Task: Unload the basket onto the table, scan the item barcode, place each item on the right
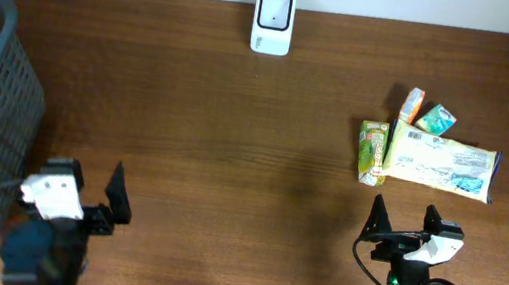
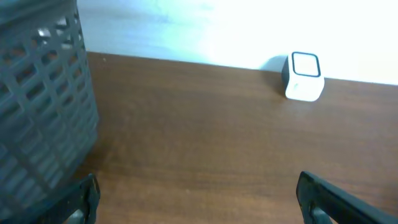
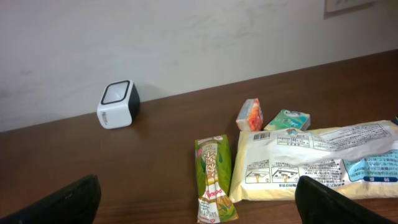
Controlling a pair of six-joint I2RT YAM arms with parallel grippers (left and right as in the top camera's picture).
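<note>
My right gripper [image 1: 401, 228] stands apart, empty; I'd reach ahead to the green packet [image 3: 214, 177], gripping across its narrow sides.

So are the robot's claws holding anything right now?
Left gripper: open, holding nothing.
Right gripper: open, holding nothing.

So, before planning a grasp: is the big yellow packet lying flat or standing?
Flat: the yellow packet lies printed face up on the table.
</note>
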